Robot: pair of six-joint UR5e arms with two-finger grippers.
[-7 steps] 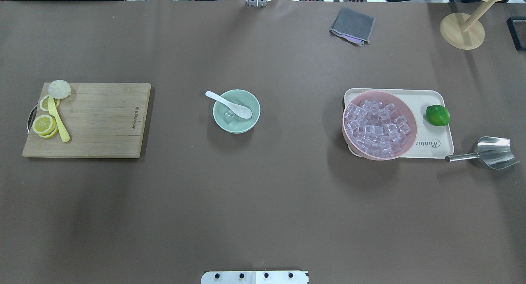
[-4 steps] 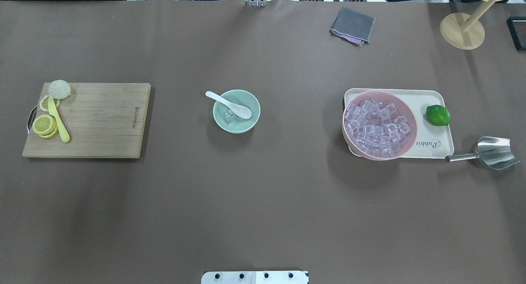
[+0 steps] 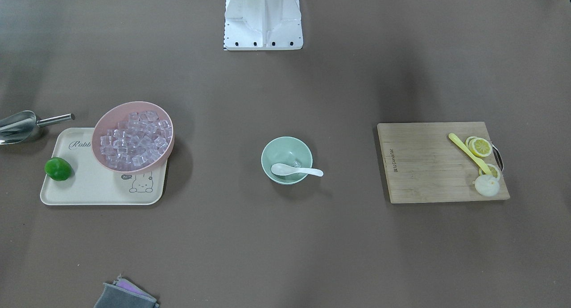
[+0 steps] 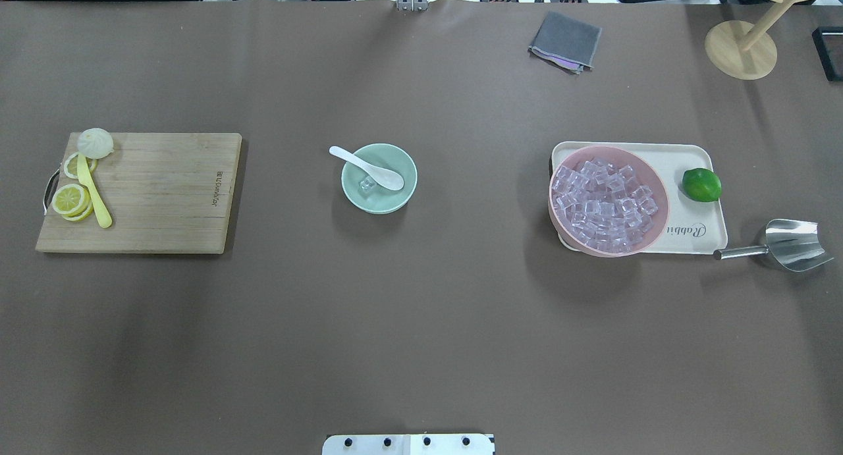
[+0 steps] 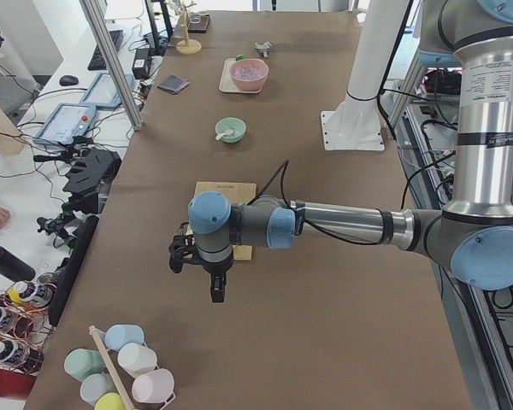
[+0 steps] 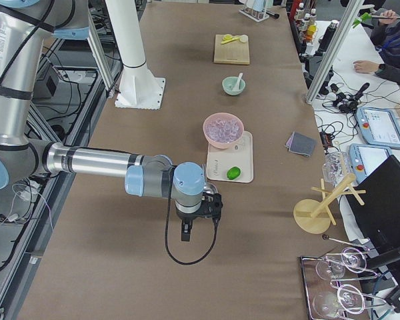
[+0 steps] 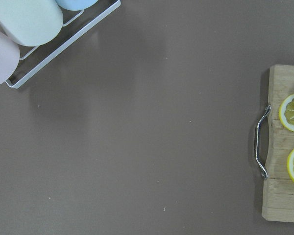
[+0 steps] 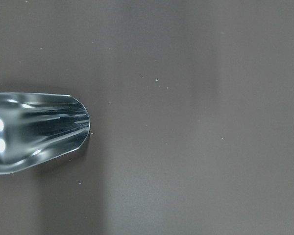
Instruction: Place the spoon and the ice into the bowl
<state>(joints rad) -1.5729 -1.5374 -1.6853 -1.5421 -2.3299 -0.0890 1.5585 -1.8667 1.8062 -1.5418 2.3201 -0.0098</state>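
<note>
A brown-covered table (image 4: 421, 343) fills both fixed views, with the mint-green bowl (image 4: 388, 202) near its middle. The spoon (image 4: 369, 166) lies in the bowl, scoop down inside and handle resting over the rim. Beside the scoop, on the bowl's floor, sits at least one clear cube of ice (image 4: 366, 186). Well apart from the bowl, on the robot's right, a pink bowl (image 4: 666, 208) holds a full heap of cubes. So both halves of the task look done, unless more ice is wanted. The left gripper (image 5: 215, 290) and right gripper (image 6: 185, 232) hang far from the bowl, near opposite table ends; I cannot tell how their jaws stand.
</note>
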